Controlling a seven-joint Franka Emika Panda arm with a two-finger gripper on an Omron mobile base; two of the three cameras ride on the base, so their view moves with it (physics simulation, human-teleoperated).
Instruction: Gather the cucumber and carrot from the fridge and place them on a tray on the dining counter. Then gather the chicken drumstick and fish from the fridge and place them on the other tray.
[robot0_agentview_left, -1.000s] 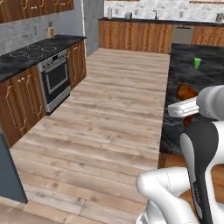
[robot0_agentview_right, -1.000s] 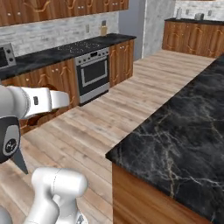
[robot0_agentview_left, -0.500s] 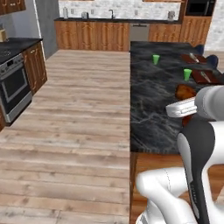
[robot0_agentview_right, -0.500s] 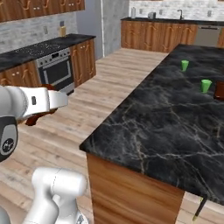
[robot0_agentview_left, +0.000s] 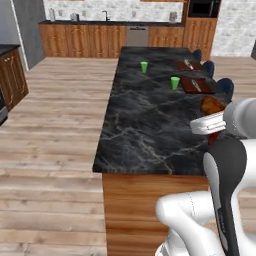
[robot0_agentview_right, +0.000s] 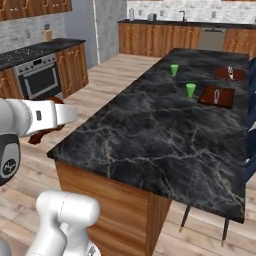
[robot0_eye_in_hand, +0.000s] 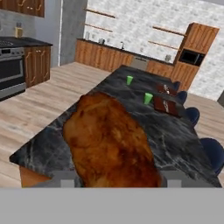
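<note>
Gripper (robot0_eye_in_hand: 114, 181) closed on the browned, lumpy chicken drumstick (robot0_eye_in_hand: 109, 142), jaws partway apart with the meat clamped between them. Held in front of the near end of the black marble dining counter (robot0_eye_in_hand: 175, 135). Far ahead of the jaws, two small green cups (robot0_eye_in_hand: 148, 98), then two dark brown rectangular trays (robot0_eye_in_hand: 166, 106) near the counter's right edge.

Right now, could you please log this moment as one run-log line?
phase: carrying | gripper: shut on chicken drumstick | dining counter: ahead | trays: far end
</note>
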